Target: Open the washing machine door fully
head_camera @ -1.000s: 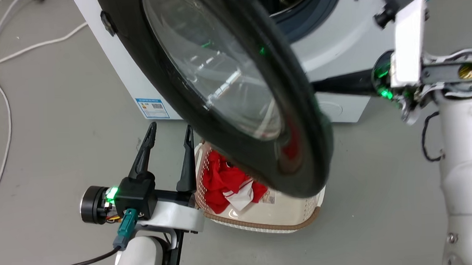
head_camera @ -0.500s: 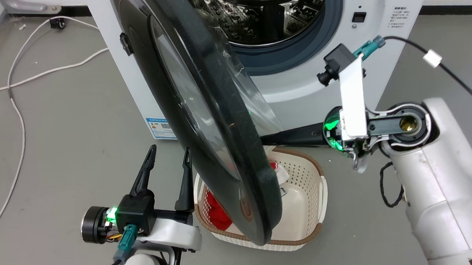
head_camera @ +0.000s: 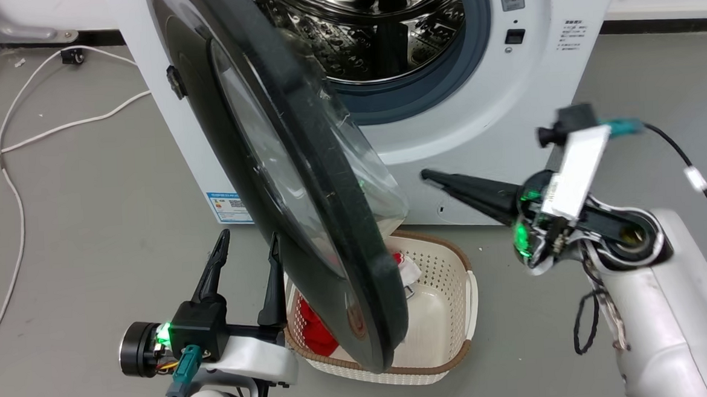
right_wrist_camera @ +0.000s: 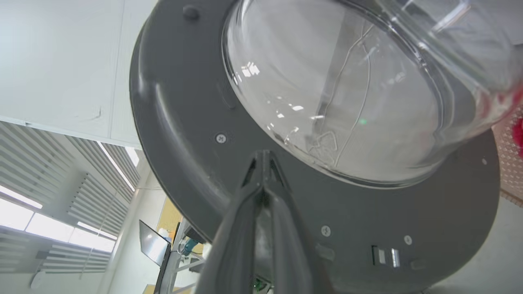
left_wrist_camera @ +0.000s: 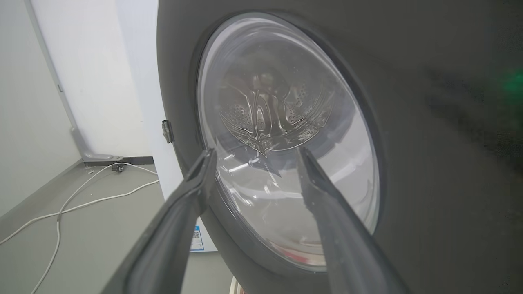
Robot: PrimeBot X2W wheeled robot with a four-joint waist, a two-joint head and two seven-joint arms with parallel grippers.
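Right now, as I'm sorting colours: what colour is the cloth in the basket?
The cloth is mostly red; head view shows it best.

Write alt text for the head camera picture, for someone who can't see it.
The washing machine door stands swung out from the white washing machine, baring the drum. The shut right hand points toward its inner side; the open left hand sits by its outer face, beside a basket.

place: probably a test lab | cues: bare grey floor (head_camera: 89, 236), loose white cable (head_camera: 83, 122), monitor (right_wrist_camera: 153, 247)
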